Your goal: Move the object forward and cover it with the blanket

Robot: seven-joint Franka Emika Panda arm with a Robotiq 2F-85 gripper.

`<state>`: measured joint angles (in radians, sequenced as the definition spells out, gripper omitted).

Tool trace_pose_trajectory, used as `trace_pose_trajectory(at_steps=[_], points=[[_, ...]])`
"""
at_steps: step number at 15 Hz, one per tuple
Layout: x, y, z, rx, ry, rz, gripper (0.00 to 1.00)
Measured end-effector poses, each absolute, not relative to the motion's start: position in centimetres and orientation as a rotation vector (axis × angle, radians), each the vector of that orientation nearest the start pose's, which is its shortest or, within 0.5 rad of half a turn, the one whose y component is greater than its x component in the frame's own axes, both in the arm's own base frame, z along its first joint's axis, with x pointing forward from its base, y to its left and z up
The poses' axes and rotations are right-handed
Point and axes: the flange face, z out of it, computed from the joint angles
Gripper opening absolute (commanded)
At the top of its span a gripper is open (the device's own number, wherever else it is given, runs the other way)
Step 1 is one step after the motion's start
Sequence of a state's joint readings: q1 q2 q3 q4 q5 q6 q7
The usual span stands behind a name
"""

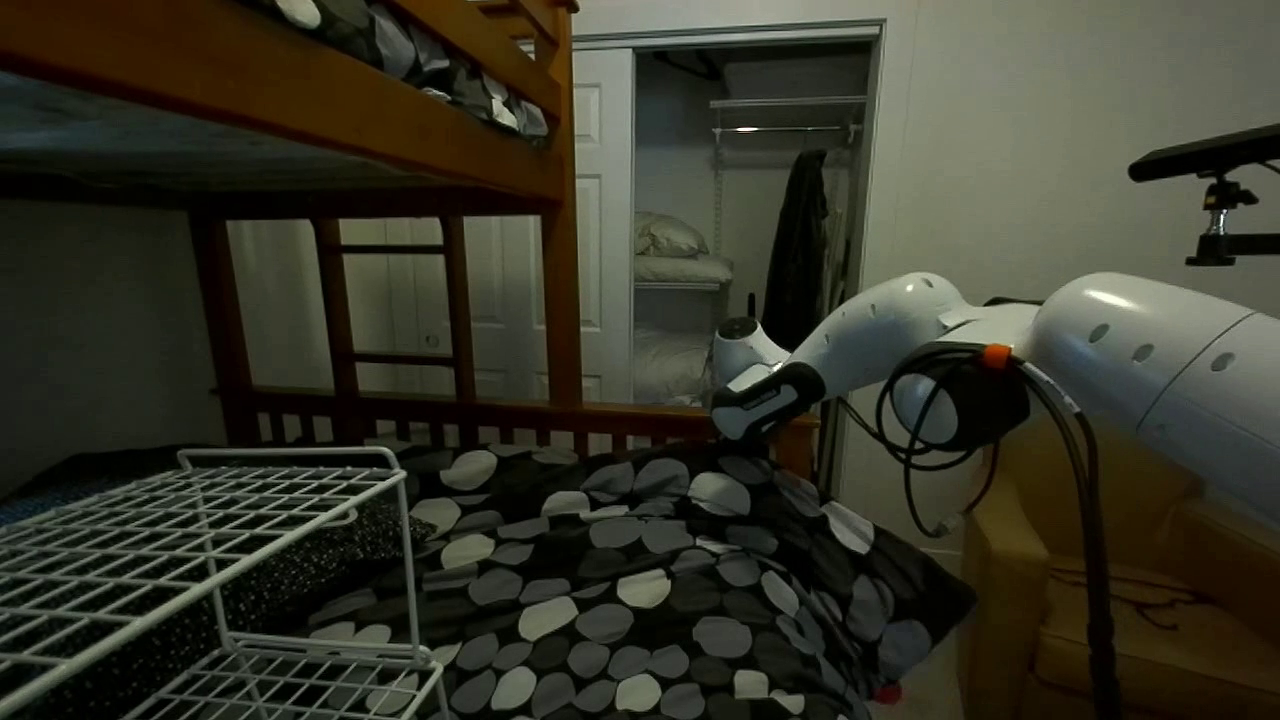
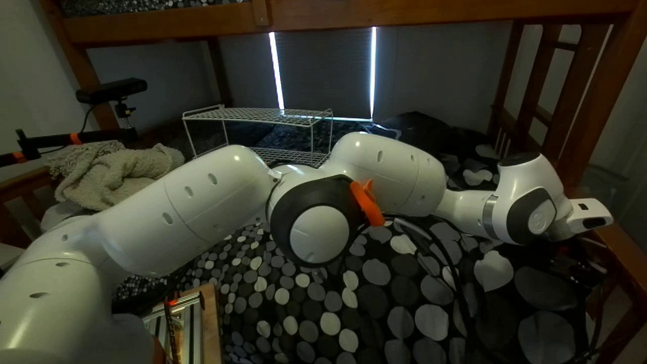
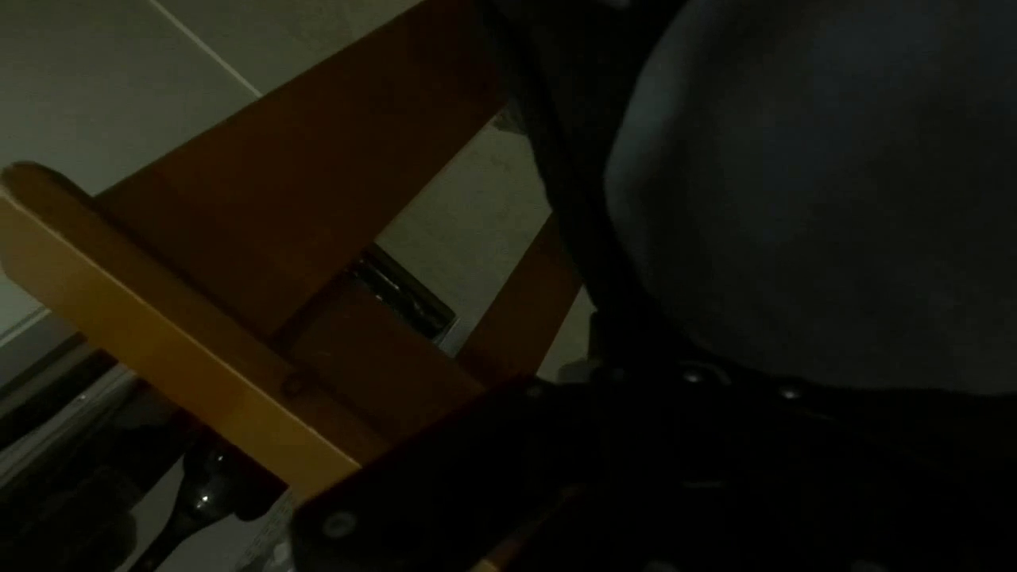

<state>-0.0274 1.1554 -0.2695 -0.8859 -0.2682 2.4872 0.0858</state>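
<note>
The spotted blanket (image 1: 640, 590) lies heaped across the bunk bed (image 1: 562, 300), right up by its end rail (image 1: 500, 404). The gripper (image 2: 579, 263) is down by that rail too, close in at the blanket's edge; in the wrist view the fabric crowds one side and the rail shows on the other. It's so dark there that I can't tell whether the clenched gripper has hold of cloth.

Counting up: one blanket at the rail, one gripper, one white arm (image 2: 232, 187) stretched to the rail. One two-tiered wire rack (image 2: 258, 116) sits well back from the rail, and one fleecy throw (image 2: 124, 169) lies farther off still. One tan armchair (image 1: 1005, 560) stands off to the rail's side; one dark garment (image 1: 795, 240) hangs beyond the rail.
</note>
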Motion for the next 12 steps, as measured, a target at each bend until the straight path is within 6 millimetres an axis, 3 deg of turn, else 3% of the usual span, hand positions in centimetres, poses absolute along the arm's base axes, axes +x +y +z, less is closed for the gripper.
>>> trace_pose_trajectory(at_steps=[10,12], points=[[82.27,-13.48,23.99,-3.513,0.021,-0.816,0.01],[82.4,-13.72,24.19,-3.507,0.122,-0.859,0.01]])
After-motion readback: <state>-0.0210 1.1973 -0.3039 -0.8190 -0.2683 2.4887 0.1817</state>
